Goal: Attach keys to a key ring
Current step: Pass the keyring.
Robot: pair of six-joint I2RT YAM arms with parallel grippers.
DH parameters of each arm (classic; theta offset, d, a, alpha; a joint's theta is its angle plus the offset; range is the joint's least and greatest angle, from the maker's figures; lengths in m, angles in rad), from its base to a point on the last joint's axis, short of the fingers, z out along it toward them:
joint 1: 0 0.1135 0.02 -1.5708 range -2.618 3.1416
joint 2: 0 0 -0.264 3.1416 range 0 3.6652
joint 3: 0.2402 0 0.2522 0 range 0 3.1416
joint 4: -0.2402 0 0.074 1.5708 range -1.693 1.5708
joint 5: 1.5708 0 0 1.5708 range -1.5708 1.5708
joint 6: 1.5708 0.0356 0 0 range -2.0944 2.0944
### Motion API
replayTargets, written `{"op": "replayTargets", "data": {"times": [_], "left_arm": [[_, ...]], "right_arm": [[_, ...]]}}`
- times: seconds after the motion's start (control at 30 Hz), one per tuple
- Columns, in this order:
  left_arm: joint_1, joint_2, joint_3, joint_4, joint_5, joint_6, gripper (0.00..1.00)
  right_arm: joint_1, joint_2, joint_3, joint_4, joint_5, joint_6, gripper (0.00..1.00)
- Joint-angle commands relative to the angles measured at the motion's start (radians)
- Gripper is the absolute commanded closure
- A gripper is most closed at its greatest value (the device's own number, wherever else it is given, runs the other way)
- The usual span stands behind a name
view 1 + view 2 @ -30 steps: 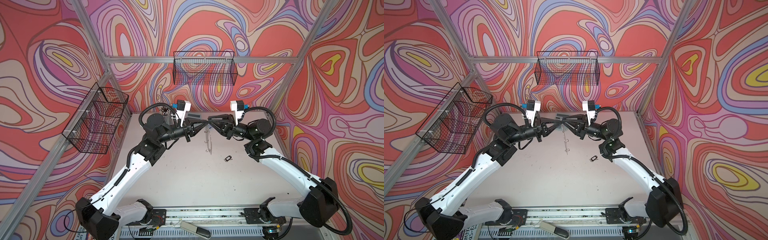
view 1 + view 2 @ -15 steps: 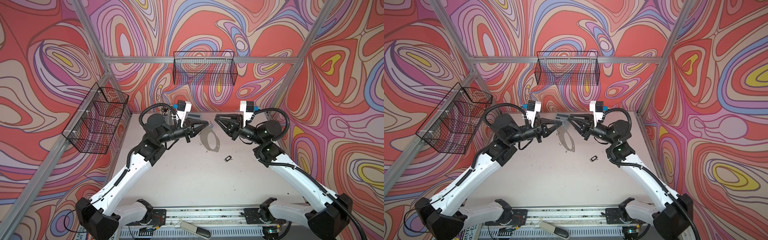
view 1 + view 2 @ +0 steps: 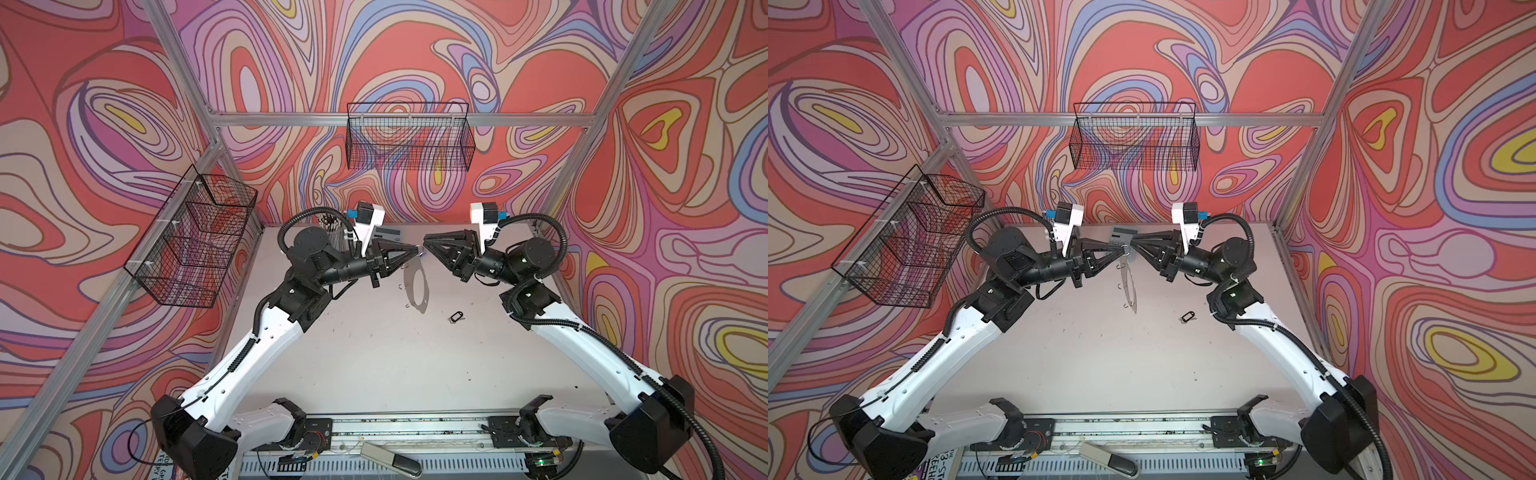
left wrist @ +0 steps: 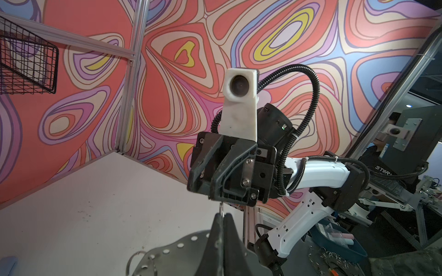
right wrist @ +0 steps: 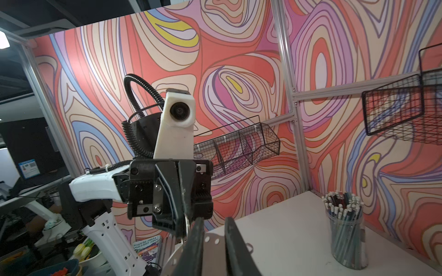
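While left gripper (image 4: 222, 216) pinches its loop (image 4: 222, 207), key ring (image 4: 172, 253) hangs — flat, dotted oval; right gripper (image 5: 214, 219) parted.

**Twin arms in white and black**

The left arm (image 3: 266, 347) and right arm (image 3: 582, 348) wear white shells over black joints; the left gripper (image 3: 415, 249) and right gripper (image 3: 426, 244) are black wedges. Ribbed black conduit (image 4: 316, 88) loops behind each wrist, beside a white camera housing (image 4: 240, 86) with a round dark lens and a blue plug (image 3: 351, 214). Silver screws (image 4: 243, 182) dot the black mounting block (image 4: 262, 175), a green light (image 4: 283, 127) glows on the wrist motor, and small holes perforate the white forearm (image 4: 301, 217).
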Motion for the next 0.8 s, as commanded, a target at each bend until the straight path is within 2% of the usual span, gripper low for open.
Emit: {"op": "replayTargets", "data": {"times": [0.0, 0.33, 0.57, 0.77], "left_arm": [[0.029, -0.009, 0.001, 0.063, 0.087, 0.026, 1.00], [0.124, 0.072, 0.021, 0.155, 0.234, -0.009, 1.00], [0.126, 0.096, 0.019, 0.179, 0.223, -0.007, 1.00], [0.125, 0.084, 0.013, 0.158, 0.217, 0.006, 1.00]], "right_arm": [[-0.011, 0.035, 0.019, 0.132, -0.092, 0.141, 0.81], [-0.051, 0.103, 0.009, 0.422, -0.167, 0.411, 0.78], [-0.050, 0.234, 0.054, 0.767, -0.229, 0.712, 0.83], [-0.051, 0.272, 0.060, 0.751, -0.226, 0.703, 0.85]]}}
